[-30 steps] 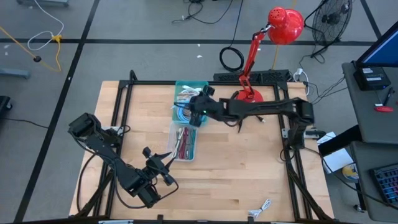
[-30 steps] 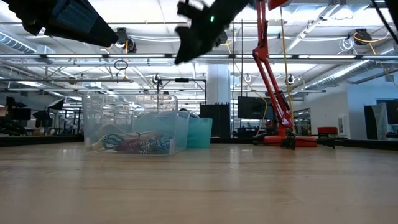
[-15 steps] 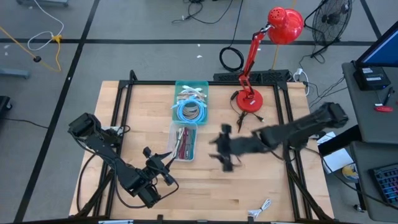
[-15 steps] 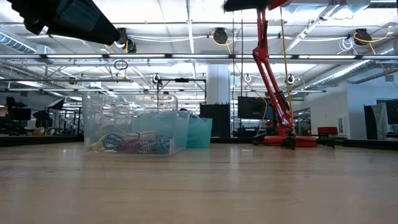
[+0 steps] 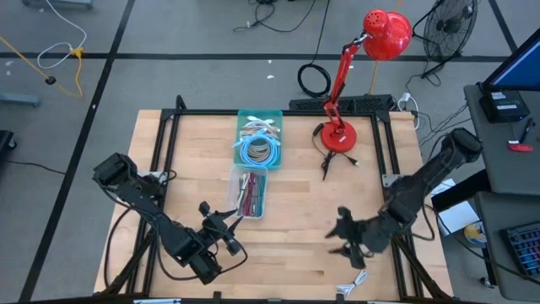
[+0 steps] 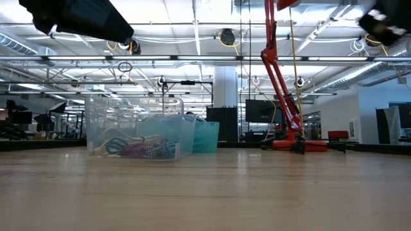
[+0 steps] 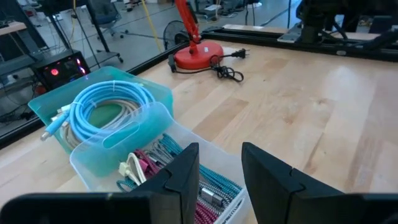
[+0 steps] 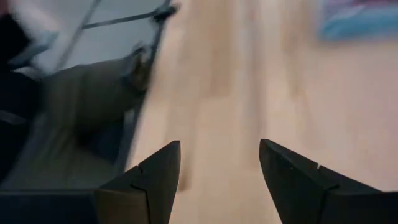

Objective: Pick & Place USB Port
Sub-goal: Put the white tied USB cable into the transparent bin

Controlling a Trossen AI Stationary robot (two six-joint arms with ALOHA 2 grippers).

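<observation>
High view: right claw (image 5: 344,237) seemingly open, well above table (image 5: 287,245).

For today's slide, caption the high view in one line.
Right tool open over bare wood near the table's front right; left tool beside the clear bin of cables.

Two bins (image 5: 251,192) mid-table; lamp (image 5: 337,135) right (rear edge).

Two dark, jointed arms with black cabling, each hand ending in angular black fingers (image 7: 186,174).
</observation>
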